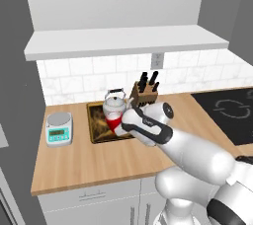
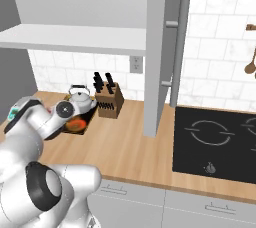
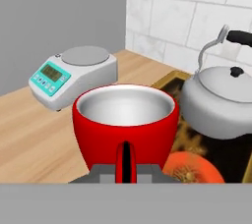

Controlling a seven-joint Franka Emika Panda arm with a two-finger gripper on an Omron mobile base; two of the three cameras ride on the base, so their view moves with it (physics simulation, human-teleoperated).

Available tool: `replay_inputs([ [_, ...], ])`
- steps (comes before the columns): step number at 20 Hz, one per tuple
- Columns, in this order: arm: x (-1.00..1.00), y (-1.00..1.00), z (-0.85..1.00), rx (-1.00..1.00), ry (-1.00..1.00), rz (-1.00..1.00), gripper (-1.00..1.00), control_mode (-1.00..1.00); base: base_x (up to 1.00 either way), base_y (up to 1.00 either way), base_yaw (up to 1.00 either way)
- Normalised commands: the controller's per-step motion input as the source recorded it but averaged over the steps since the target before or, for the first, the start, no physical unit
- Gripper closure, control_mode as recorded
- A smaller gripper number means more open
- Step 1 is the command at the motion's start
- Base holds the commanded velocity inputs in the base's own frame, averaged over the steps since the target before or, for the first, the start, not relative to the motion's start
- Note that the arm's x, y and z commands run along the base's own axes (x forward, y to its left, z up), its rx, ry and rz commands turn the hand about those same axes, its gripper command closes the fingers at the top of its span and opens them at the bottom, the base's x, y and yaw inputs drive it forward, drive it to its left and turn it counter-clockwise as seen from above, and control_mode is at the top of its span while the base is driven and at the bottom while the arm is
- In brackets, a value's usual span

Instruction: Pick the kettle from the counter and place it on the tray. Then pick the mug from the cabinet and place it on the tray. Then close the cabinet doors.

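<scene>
Two fingers of my gripper (image 3: 126,171) are clamped on the red mug (image 3: 125,126), which I hold over the tray (image 1: 96,132), just beside the kettle (image 3: 222,101) standing on it.

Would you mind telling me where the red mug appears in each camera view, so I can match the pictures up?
Left base view: the mug sits left of centre, over the tray, just in front of the kettle.
Right base view: I cannot make the mug out; the arm covers that part of the tray.
Hand view: the mug is low and central, large, at the gripper.
Shared landmark: the silver kettle.
</scene>
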Motion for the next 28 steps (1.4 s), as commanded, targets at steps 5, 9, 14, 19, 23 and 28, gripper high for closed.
replay_inputs([
  [5, 0.1, -0.09, -0.21, 0.0, 0.1, 0.0, 1.0, -1.0, 0.0, 0.0, 0.0],
  [9, 0.08, -0.01, -0.14, 0.0, 0.04, 0.0, 1.0, -1.0, 0.0, 0.0, 0.0],
  [14, 0.02, 0.0, -0.19, 0.0, 0.0, 0.0, 1.0, -1.0, 0.0, 0.0, 0.0],
  [19, 0.07, 0.0, -0.2, 0.0, -0.01, 0.0, 1.0, -1.0, 0.0, 0.0, 0.0],
  [23, 0.11, 0.0, -0.17, 0.0, -0.01, 0.0, 1.0, -1.0, 0.0, 0.0, 0.0],
  [28, 0.14, 0.0, -0.14, 0.0, -0.04, 0.0, 1.0, -1.0, 0.0, 0.0, 0.0],
])
